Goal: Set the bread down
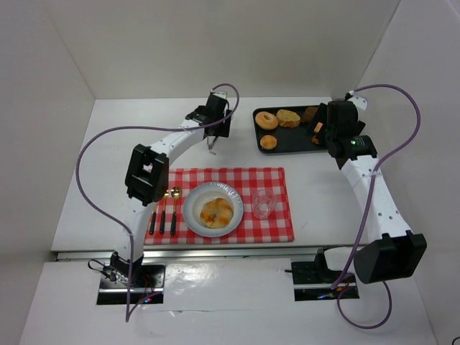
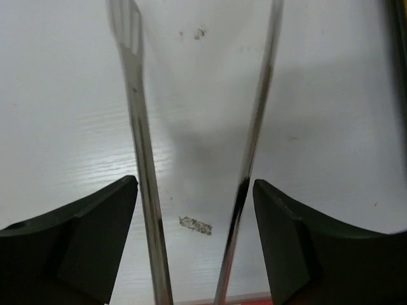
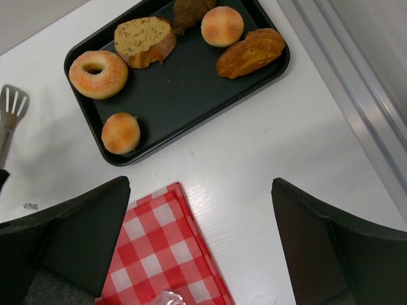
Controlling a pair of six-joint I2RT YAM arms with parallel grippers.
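The bread (image 1: 215, 213), a golden-yellow bun with brown patches, lies on the white plate (image 1: 192, 200) on the red checked cloth (image 1: 266, 180). It shows in neither wrist view. My left gripper (image 1: 213, 138) is at the far middle of the table, away from the plate. It is open around metal tongs (image 2: 143, 165), whose two arms are spread between my fingers (image 2: 95, 235) over bare table. My right gripper (image 1: 332, 138) is open and empty, hovering at the right end of the black tray (image 1: 287, 149).
The tray holds a ring-shaped bread (image 3: 98, 74), a sliced loaf (image 3: 145, 41), a small orange bun (image 3: 121, 132) and other pastries. A clear glass (image 1: 261, 204) stands right of the plate. Cutlery (image 1: 163, 215) lies left of it. White walls enclose the table.
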